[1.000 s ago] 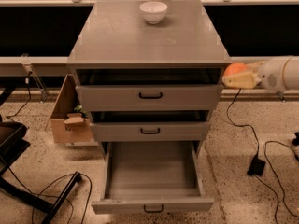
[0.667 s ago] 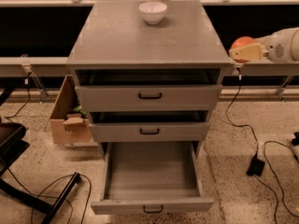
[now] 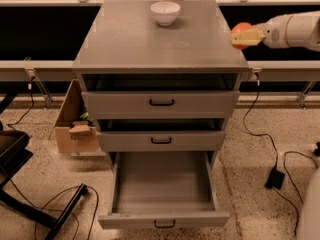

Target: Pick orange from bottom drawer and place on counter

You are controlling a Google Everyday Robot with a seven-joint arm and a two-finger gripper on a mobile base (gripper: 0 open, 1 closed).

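Right of the cabinet, level with its top: the white arm point(image 3: 295, 30) comes in from the right edge of the view, roughly horizontal, wrist pointing left. The gripper point(image 3: 248, 36) sits at the arm's left end, just off the right rim of the table point(image 3: 150, 46), the flat grey top of the drawer cabinet. Jaws are closed on the orange point(image 3: 239, 30), which is held in the air beside that rim; whether it overlaps the edge cannot be told.

Counts: one orange, one white bowl point(image 3: 165, 12), three grey drawers, one cardboard box point(image 3: 67, 129).

- The bowl stands upright near the far edge of the table, well apart from the orange. Its contents are not visible.
- The top drawer point(image 3: 160, 104) and middle drawer point(image 3: 161, 140) are each pulled out slightly, their interiors in shadow.
- The bottom drawer point(image 3: 162, 219) is pulled far out; only its bare grey floor shows.
- The box stands on the floor left of the cabinet, flaps open, with something green inside.
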